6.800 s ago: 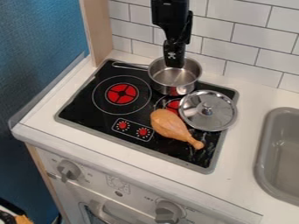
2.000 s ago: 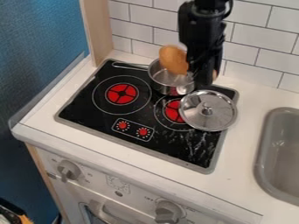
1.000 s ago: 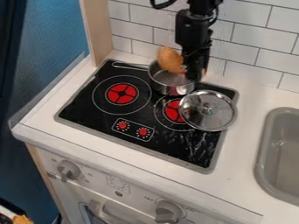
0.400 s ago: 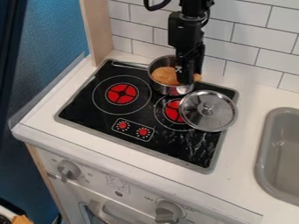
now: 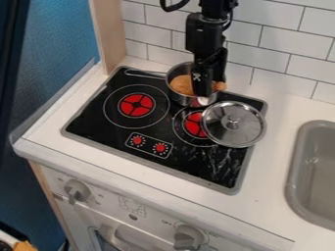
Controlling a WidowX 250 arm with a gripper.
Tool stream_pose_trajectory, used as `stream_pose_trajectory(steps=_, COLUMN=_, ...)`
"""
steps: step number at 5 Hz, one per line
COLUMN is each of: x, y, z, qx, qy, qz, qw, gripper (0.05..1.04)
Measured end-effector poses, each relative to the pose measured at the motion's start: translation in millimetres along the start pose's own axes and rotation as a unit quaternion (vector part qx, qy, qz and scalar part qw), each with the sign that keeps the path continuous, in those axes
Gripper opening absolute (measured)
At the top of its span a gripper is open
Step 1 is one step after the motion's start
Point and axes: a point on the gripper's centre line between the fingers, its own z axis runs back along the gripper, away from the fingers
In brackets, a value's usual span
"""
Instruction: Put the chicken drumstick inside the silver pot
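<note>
- Your hand (image 5: 203,93) hangs over the pot (image 5: 185,101), near the stovetop's (image 5: 98,128) back edge; I can't tell its opening or grip!
- Your drumstick (image 5: 181,85): thick end inside, thin end at the right rim!

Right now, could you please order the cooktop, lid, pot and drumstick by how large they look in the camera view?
1. Cooktop
2. Lid and pot: too alike to rank, as the pot is partly hidden
3. Drumstick, going by what shows
</note>
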Motion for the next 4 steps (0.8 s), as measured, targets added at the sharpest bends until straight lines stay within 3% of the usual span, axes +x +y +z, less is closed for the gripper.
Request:
stream_pose_trajectory(steps=1, x=-2, y=0, z=2, qx=0.0, qy=-0.017, qz=0.0, qw=0.9999, gripper=1.001)
stream_pose_trajectory(steps=3, x=-8, y=5, z=64, qx=-0.077, qy=-0.021, qz=-0.011, qw=0.9968, gripper=1.001)
stream_pose_trajectory(steps=4, x=-13, y=14, z=67, qx=-0.068, qy=-0.003, qz=-0.029, qw=0.9973, gripper=1.001)
